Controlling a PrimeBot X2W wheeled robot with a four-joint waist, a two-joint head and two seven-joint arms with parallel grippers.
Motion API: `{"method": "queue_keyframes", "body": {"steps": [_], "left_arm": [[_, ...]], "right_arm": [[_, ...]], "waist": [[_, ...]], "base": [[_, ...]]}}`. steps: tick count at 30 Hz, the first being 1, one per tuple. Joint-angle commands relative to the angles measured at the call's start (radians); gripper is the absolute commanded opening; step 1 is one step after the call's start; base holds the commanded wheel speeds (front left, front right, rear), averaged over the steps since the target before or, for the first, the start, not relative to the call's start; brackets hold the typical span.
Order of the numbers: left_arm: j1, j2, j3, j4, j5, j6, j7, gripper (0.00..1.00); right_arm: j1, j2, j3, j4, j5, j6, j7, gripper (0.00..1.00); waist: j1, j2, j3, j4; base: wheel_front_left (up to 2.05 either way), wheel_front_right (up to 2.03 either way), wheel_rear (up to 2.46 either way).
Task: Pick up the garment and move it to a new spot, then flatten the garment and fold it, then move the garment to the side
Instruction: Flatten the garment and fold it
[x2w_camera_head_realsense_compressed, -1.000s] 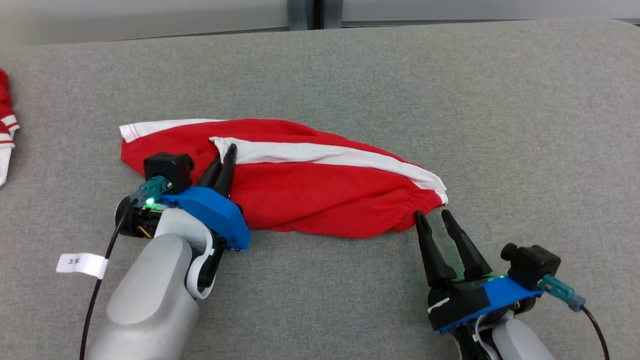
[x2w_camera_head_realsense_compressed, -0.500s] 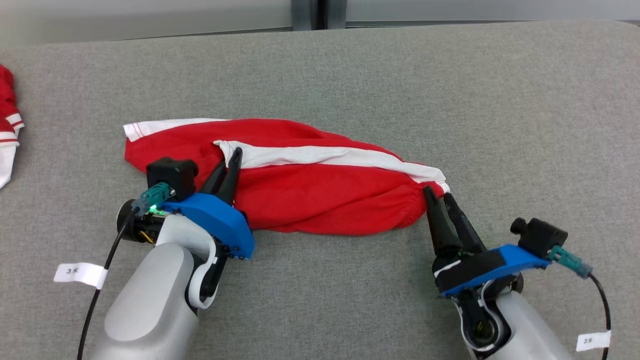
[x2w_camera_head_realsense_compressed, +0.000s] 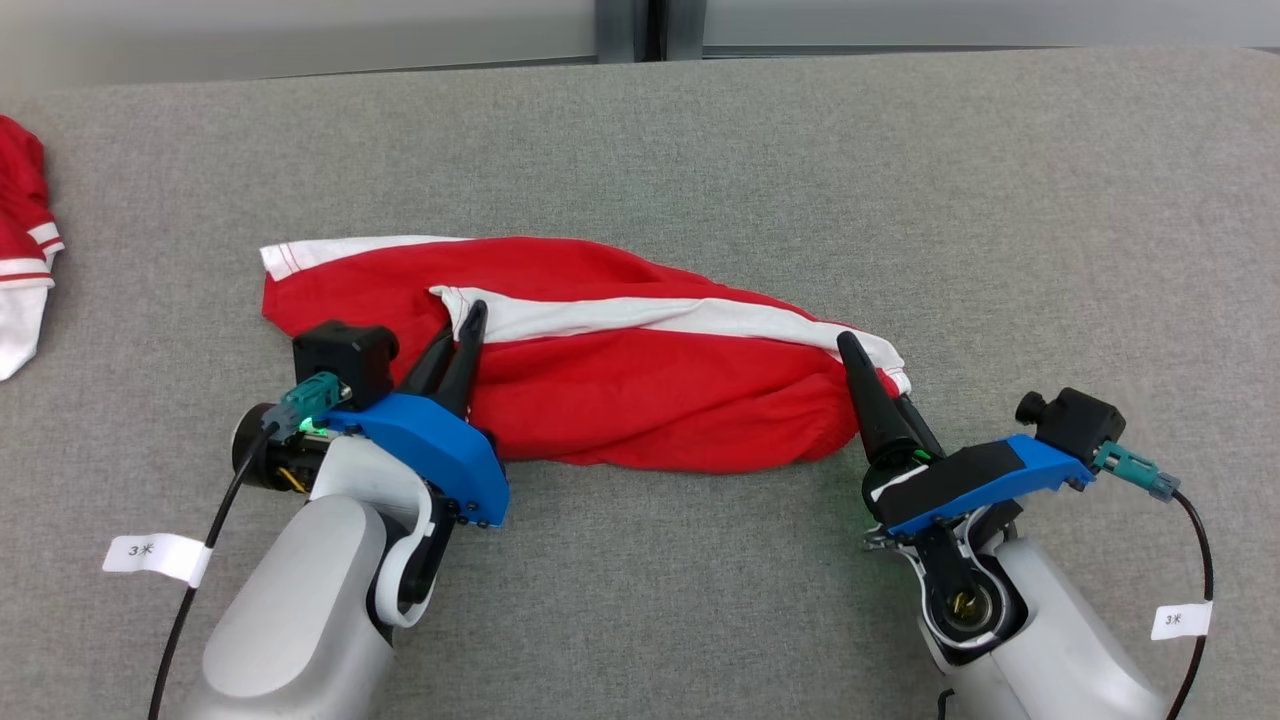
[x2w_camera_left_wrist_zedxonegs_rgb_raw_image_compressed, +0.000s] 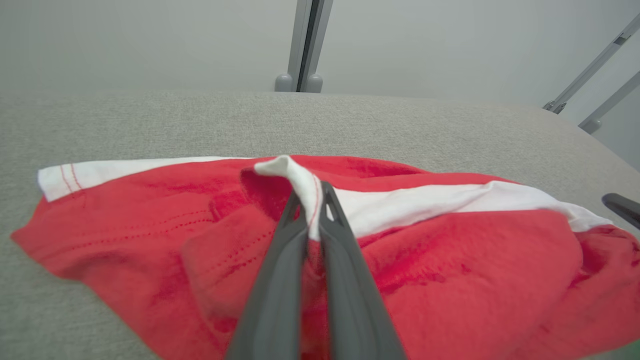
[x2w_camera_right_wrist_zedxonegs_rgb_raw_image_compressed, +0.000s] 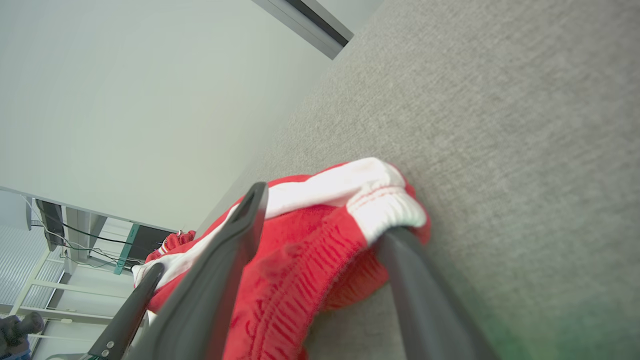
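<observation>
Red garment (x2w_camera_head_realsense_compressed: 640, 400), white-striped, bunched lengthwise, left hand (x2w_camera_left_wrist_zedxonegs_rgb_raw_image_compressed: 310, 192) pinching its stripe (x2w_camera_left_wrist_zedxonegs_rgb_raw_image_compressed: 450, 200), right hand (x2w_camera_right_wrist_zedxonegs_rgb_raw_image_compressed: 325, 212) spread wide astride one end

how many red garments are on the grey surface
2: the red garment in the middle of the grey surface, and a second garment at the left edge, partly cut off.

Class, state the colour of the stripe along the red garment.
The stripe is white; the head view shows it best.
</observation>
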Motion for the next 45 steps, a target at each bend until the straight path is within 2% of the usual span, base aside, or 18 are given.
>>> {"method": "queue_keyframes", "body": {"steps": [1, 3, 5, 6, 11, 12, 15, 16, 17, 25, 31, 39, 45], "left_arm": [[0.004, 0.005, -0.001, -0.004, -0.004, 0.005, 0.000, 0.00], [0.007, 0.007, -0.002, -0.008, -0.005, 0.007, 0.002, 0.00], [0.009, 0.009, -0.004, -0.013, -0.006, 0.008, 0.004, 0.00], [0.009, 0.009, -0.004, -0.013, -0.007, 0.007, 0.005, 0.00], [0.009, 0.014, -0.003, -0.018, -0.012, 0.010, 0.002, 0.00], [0.009, 0.015, -0.002, -0.019, -0.014, 0.011, 0.000, 0.00], [0.009, 0.020, 0.002, -0.023, -0.015, 0.013, -0.005, 0.00], [0.008, 0.021, 0.004, -0.025, -0.016, 0.014, -0.008, 0.00], [0.006, 0.021, 0.006, -0.030, -0.016, 0.015, -0.013, 0.00], [-0.026, 0.028, 0.025, -0.076, -0.024, 0.009, -0.053, 0.00], [-0.053, 0.042, 0.053, -0.152, -0.038, 0.009, -0.076, 0.00], [-0.100, 0.086, 0.075, -0.302, -0.023, 0.020, -0.062, 0.00], [-0.112, 0.114, 0.104, -0.475, -0.018, 0.045, -0.056, 0.00]], "right_arm": [[-0.010, 0.006, -0.004, 0.023, -0.006, 0.003, 0.001, 1.00], [-0.016, 0.004, -0.016, 0.036, -0.014, 0.003, 0.001, 1.00], [-0.023, 0.003, -0.030, 0.057, -0.017, 0.002, 0.004, 0.82], [-0.025, 0.002, -0.038, 0.068, -0.016, 0.001, 0.002, 0.70], [-0.035, -0.002, -0.086, 0.132, -0.007, 0.000, -0.001, 0.66], [-0.037, -0.002, -0.093, 0.139, -0.010, 0.000, 0.002, 0.53], [-0.046, -0.006, -0.112, 0.150, -0.025, -0.001, 0.007, 0.35], [-0.049, -0.010, -0.114, 0.148, -0.034, -0.001, 0.007, 0.04], [-0.050, -0.011, -0.116, 0.141, -0.040, -0.001, 0.006, 0.00], [-0.058, -0.062, -0.107, 0.009, -0.170, 0.002, -0.002, 0.00], [-0.037, -0.114, -0.114, -0.160, -0.298, 0.002, 0.046, 0.00], [-0.043, -0.148, -0.149, -0.454, -0.472, 0.002, 0.200, 0.00], [-0.033, -0.150, -0.175, -0.687, -0.550, 0.002, 0.323, 0.00]], "waist": [[0.0001, 0.0000, 0.000, 0.000], [0.0001, 0.0000, 0.001, 0.001], [0.0001, 0.0000, 0.002, 0.002], [0.0001, 0.0000, 0.002, 0.002], [0.0001, 0.0000, 0.003, 0.006], [0.0001, 0.0000, 0.003, 0.006], [0.0001, 0.0000, 0.001, 0.006], [0.0001, 0.0000, 0.000, 0.005], [0.0001, 0.0000, -0.002, 0.005], [0.0001, 0.0000, -0.044, 0.000], [0.0001, 0.0000, -0.096, -0.001], [0.0001, 0.0000, -0.185, -0.006], [0.0001, 0.0000, -0.252, -0.009]], "base": [[0.00, 0.00, 0.00], [0.00, 0.00, 0.00], [0.00, 0.00, 0.00], [0.00, 0.00, 0.00], [0.00, 0.00, 0.00], [0.00, 0.00, 0.00], [0.00, 0.00, 0.00], [0.00, 0.00, 0.00], [0.00, 0.00, 0.00], [0.00, 0.00, 0.00], [0.00, 0.00, 0.00], [0.00, 0.00, 0.00], [0.00, 0.00, 0.00]]}}
